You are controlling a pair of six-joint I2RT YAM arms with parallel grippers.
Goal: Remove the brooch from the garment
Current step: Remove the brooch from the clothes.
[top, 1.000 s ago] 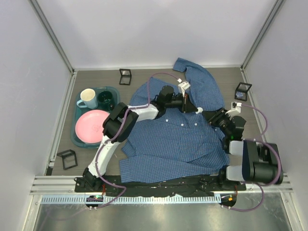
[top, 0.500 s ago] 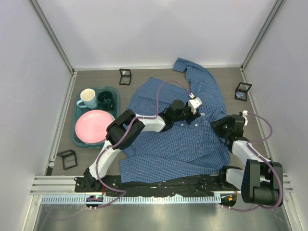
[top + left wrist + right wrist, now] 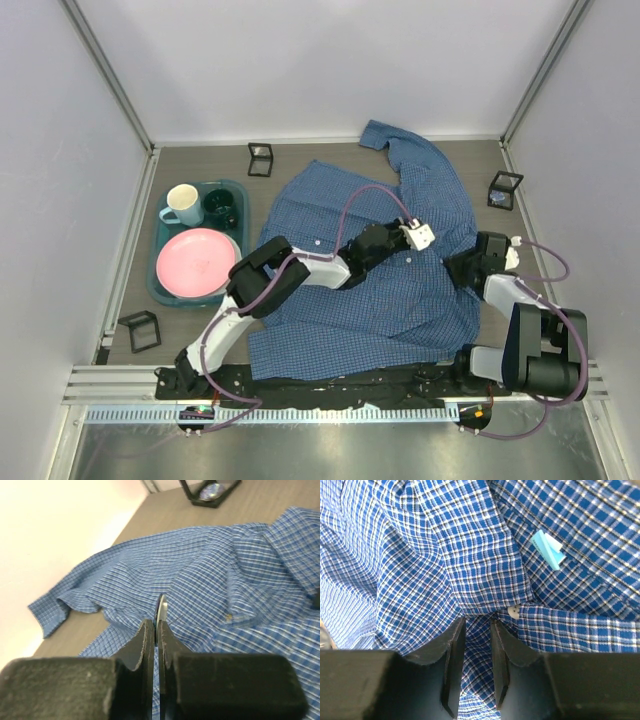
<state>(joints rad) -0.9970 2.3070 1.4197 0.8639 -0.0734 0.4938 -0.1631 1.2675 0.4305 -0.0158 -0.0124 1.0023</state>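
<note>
- Left of the frame: a teal tray (image 3: 156, 275) holding a pink plate (image 3: 195, 262), apart from the cloth.
- Centre: the garment (image 3: 340, 310) lies spread out, with the left arm across it.
- The left gripper (image 3: 156, 630) is pressed together on the brooch (image 3: 161, 607), a thin disc seen edge-on above the cloth.
- Right: the right gripper (image 3: 476, 635) rests part open on the garment beside a white button (image 3: 513, 611).

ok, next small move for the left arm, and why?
Probably lift the left fingers up, off the shirt: they're shut on a thin disc, likely the brooch, which looks free of the cloth, while the right fingers rest part open on the shirt.
</note>
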